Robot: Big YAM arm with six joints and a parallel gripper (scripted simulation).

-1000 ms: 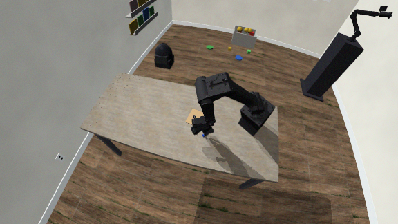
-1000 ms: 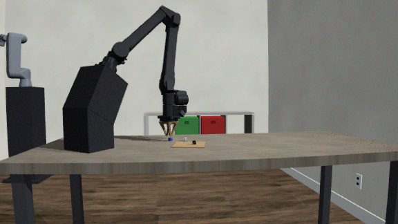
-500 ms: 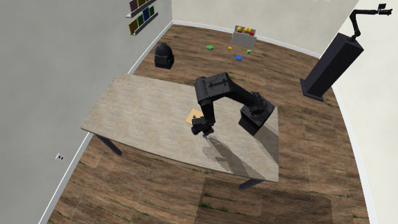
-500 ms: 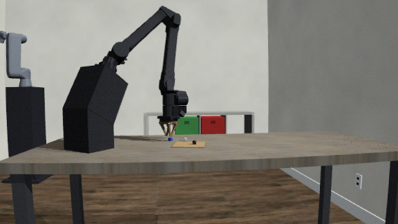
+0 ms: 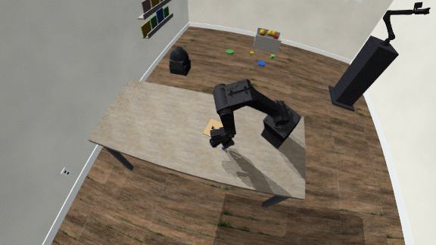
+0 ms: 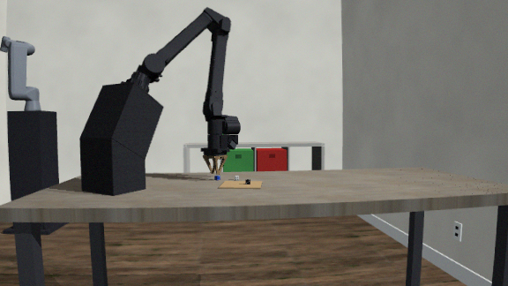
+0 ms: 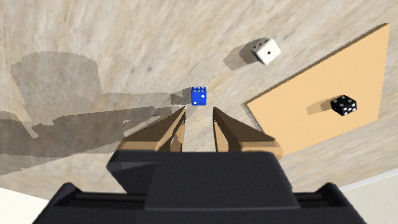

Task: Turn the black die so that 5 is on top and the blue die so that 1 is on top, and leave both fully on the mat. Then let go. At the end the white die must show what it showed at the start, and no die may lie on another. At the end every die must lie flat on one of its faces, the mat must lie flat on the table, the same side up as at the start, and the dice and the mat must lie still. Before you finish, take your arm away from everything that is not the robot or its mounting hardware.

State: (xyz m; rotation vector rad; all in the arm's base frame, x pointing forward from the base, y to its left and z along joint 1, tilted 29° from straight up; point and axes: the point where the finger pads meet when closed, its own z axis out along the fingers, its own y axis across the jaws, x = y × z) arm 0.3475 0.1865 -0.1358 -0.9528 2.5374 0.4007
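Observation:
A small blue die lies on the bare table, off the mat, with a two-pip face toward the wrist camera. My gripper hangs just above it, fingers partly open and empty; the die sits just beyond the fingertips in the wrist view. The tan mat lies flat to the right. A black die rests on it, showing several white pips. A white die lies on the table beyond the mat's corner, with one pip on the face towards the wrist camera.
The arm's black base block stands on the table's left end. The table edge runs in front. A shelf with green and red bins stands behind, off the table.

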